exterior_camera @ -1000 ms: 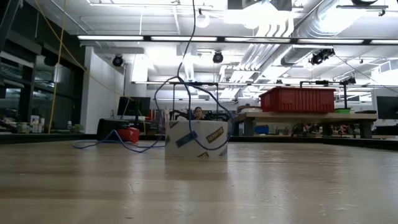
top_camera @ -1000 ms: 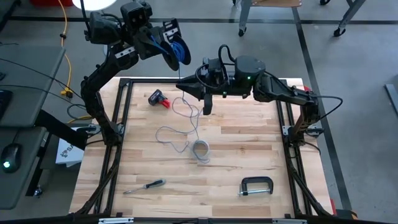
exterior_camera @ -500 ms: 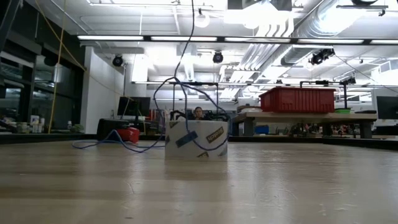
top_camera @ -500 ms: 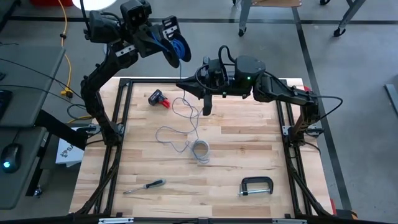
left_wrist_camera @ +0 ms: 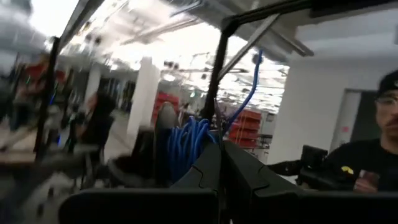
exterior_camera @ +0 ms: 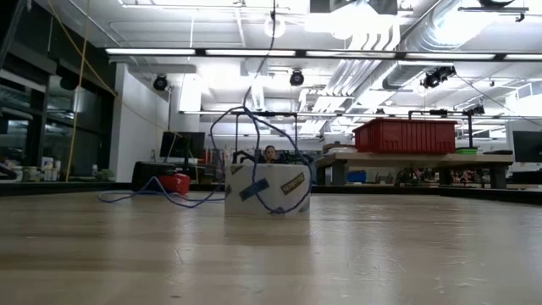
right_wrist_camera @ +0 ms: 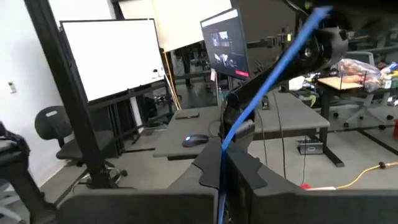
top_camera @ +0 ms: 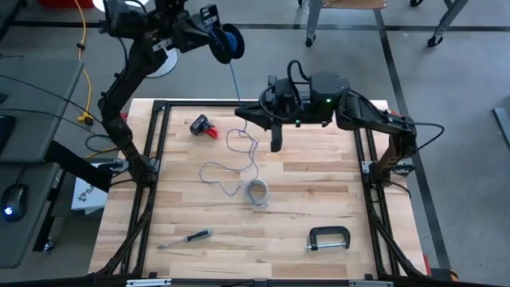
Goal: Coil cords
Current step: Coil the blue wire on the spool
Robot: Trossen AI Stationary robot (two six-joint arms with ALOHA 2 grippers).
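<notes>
The left claw [top_camera: 217, 38], raised beyond the table's [top_camera: 319, 199] far edge, clamps a bundle of blue cord [top_camera: 229, 41] whose strand slants down to the right claw [top_camera: 253, 115], pinched shut on it above the table.

Red-and-black tool [top_camera: 203, 126], screwdriver [top_camera: 185, 237] and black C-clamp [top_camera: 328, 238] on the wooden table [top_camera: 319, 191].

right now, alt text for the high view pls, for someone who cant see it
Seen from above, the left gripper, raised past the table's far edge, holds a coil of blue cord; one strand runs down to the right gripper, shut on it over the wooden table. Loose cord loops, a screwdriver and a clamp lie below.
</notes>
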